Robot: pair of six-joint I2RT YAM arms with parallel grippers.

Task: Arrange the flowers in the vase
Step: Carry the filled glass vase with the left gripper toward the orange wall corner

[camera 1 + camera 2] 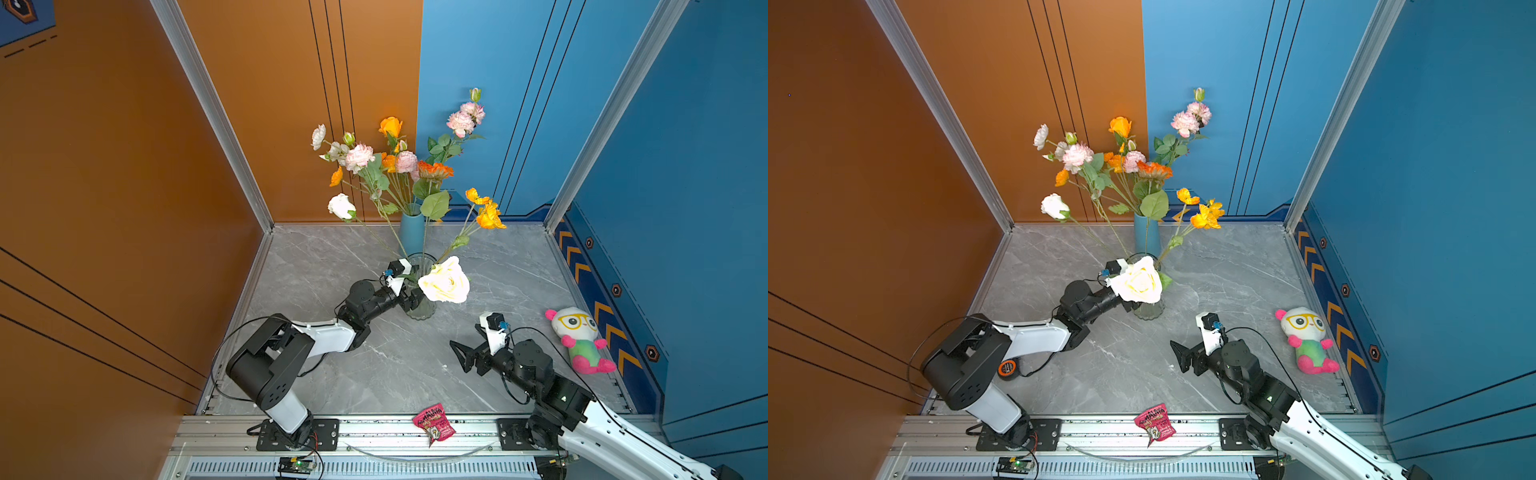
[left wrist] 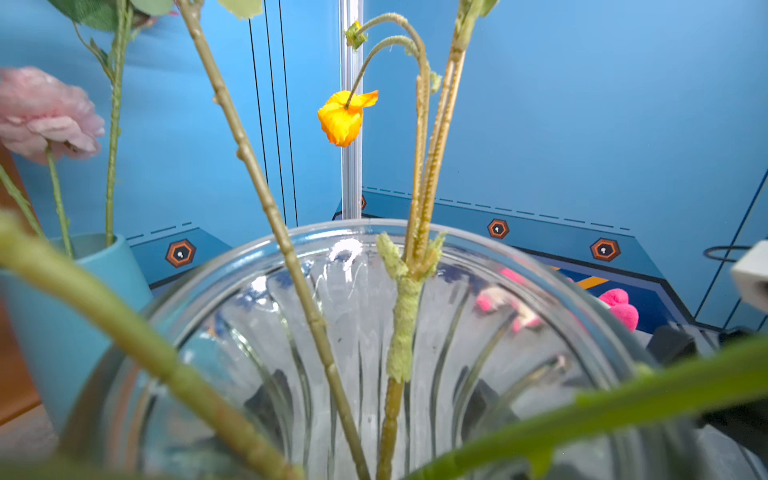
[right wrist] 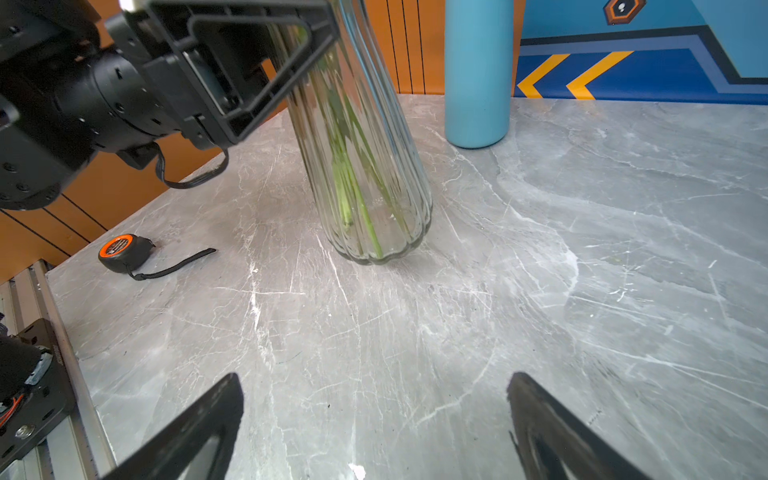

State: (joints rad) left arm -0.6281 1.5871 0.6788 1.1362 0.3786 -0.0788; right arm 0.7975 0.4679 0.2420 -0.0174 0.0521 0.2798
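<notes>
A tape measure (image 1: pixel 1007 368) lies on the gray table (image 1: pixel 374 374) at far left, beside the left arm. The left gripper (image 1: pixel 413 300) is clamped on the upper body of the glass vase (image 1: pixel 422 311). 5 flowers stand with their stems in that vase: a white rose (image 1: pixel 341 206), a big cream rose (image 1: pixel 444 280) over the rim, a yellow-orange spray (image 1: pixel 488 212), a pink spray, and an orange-red bloom. Just behind it, the blue vase (image 1: pixel 411 235) holds pink and orange blooms (image 1: pixel 399 162). A pink snack packet (image 1: pixel 433 426) lies on the front rail. The right gripper (image 1: pixel 457 356) hovers low over bare table, jaws spread wide and empty. A plush toy (image 1: pixel 579 338) sits at far right.
</notes>
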